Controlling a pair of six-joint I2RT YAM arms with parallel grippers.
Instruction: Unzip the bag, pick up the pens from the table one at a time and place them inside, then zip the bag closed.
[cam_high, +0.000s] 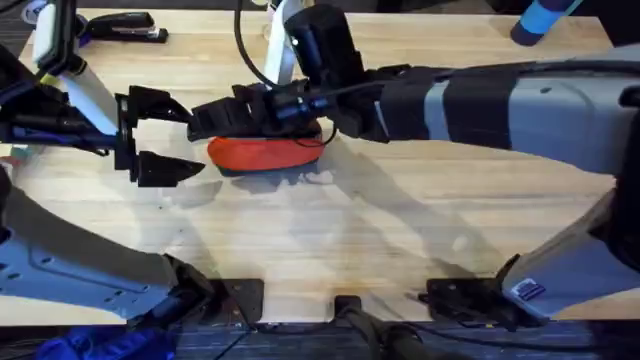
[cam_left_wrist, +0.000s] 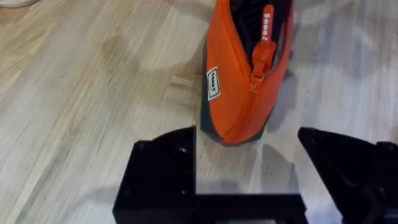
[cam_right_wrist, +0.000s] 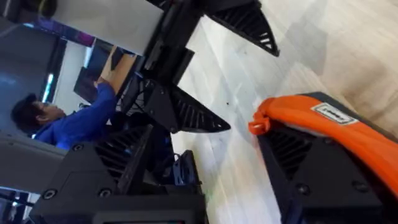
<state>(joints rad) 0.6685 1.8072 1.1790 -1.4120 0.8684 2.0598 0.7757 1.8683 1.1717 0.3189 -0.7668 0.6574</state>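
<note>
The orange pencil pouch (cam_high: 265, 155) lies on the wooden table (cam_high: 420, 230) toward its far edge, left of the middle. The right gripper (cam_high: 215, 122) reaches across over the pouch's top; it is open, not gripping. The left gripper (cam_high: 165, 135) stands released, jaws spread, just beside the pouch's end.

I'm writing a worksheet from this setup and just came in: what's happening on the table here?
Two robot arms are working on an orange bag lying on the wooden table. The right claw reaches across the middle and sits over the bag's top. The left claw is open just beside the bag's end, not touching it. The left wrist view shows the zip pull at that end and the bag partly open. A black stapler lies at the far left.
</note>
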